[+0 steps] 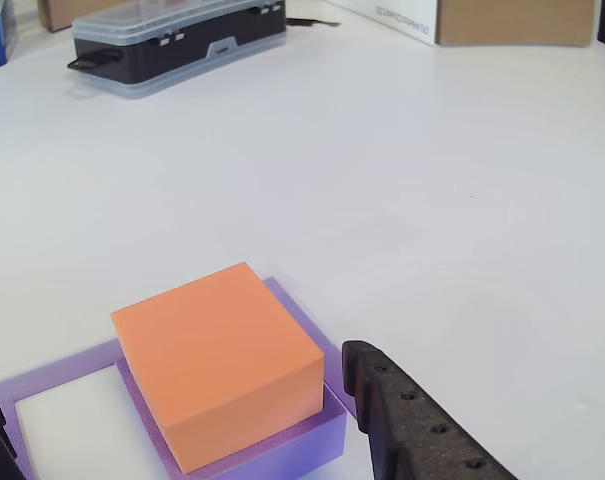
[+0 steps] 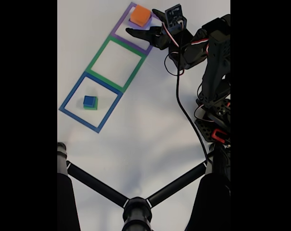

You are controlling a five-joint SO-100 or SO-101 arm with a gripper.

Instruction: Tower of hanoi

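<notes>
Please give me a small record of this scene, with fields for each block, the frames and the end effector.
orange block: on the flat purple block, inside the purple frame
blue cube: on the green block, inside the blue frame
green frame: holds no block
end effector: open, beside the orange block, holding nothing
surface: white table

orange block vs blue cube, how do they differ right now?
The orange block looks bigger than the blue cube. Orange sits on a flat purple block in the purple frame; blue sits on a green block in the blue frame. The open gripper is beside orange, far from blue. Both top a two-block stack.
</notes>
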